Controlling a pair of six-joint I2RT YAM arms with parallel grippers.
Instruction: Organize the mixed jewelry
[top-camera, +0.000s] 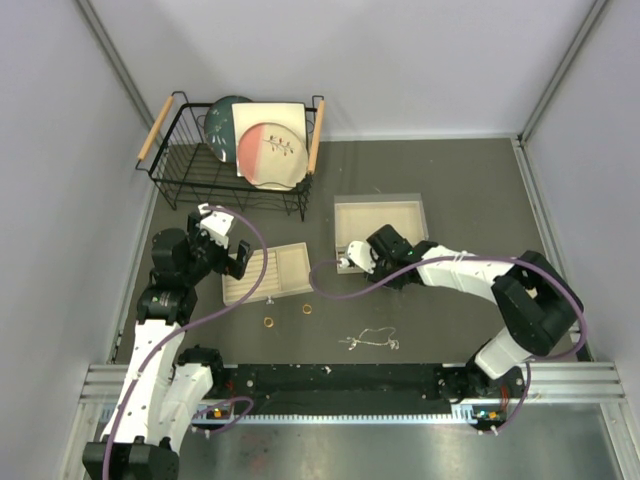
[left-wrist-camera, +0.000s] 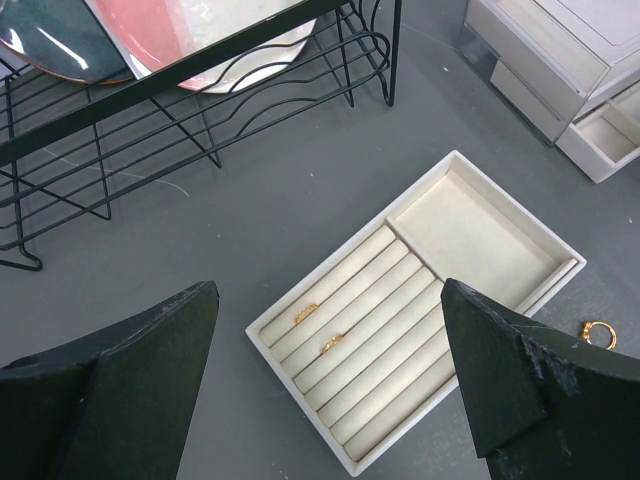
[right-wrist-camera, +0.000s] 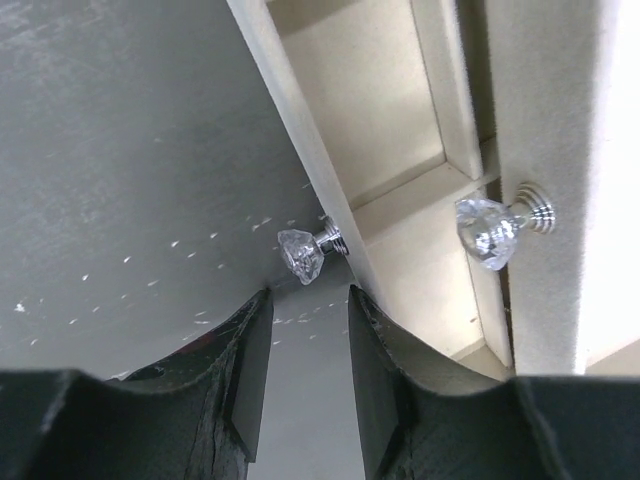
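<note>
2 gold rings (top-camera: 268, 322) lie loose beside the slotted tray (top-camera: 295, 270).

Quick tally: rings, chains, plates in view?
Gold rings: 4, two in the tray, two loose on the table
Silver chain: 1
Plates: 2
Total: 7

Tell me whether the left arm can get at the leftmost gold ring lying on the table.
Likely yes: the left end effector hangs open over the tray's left end, and the ring lies on the table just in front, with nothing covering it.
</note>
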